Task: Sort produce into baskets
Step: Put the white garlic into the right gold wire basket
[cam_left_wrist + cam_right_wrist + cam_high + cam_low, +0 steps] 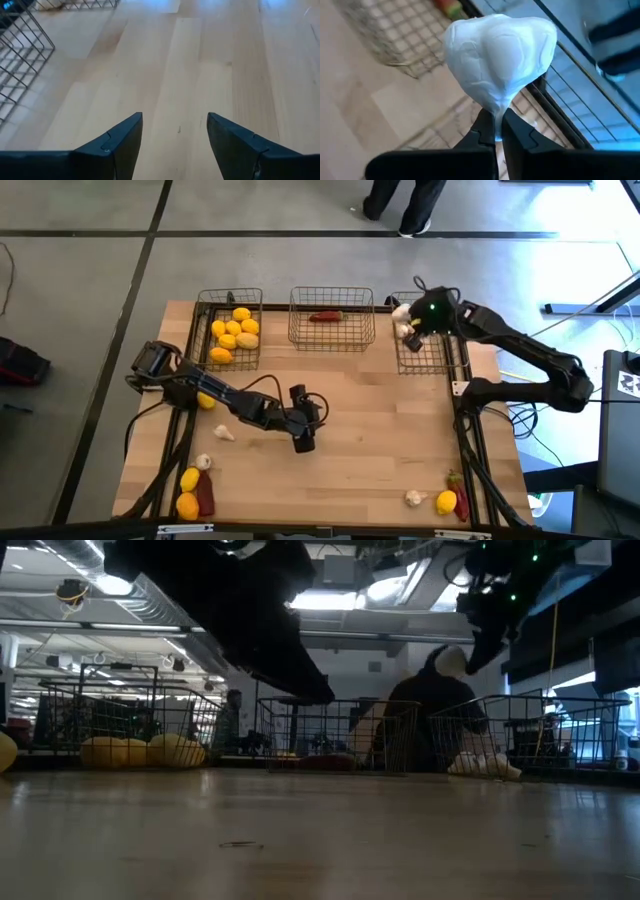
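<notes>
garlic drop is the step in hand: right gripper (497, 131) pinched shut on the thin stem of a whitish garlic bulb (499, 55), held over the right-hand dark wire-mesh basket (432, 358), where other pale bulbs (405, 330) already lie. best to lower inside that basket's rim before letting go, keep the bulb clear of the wire wall, then release softly so nothing bounces out. left gripper (175, 137) waits open and empty above bare wooden table (380, 440), well apart from that basket.

The table (380, 440) was pale matt wood; the baskets (331, 320) thin dark wire; the garlic bulb (500, 50) papery white.
</notes>
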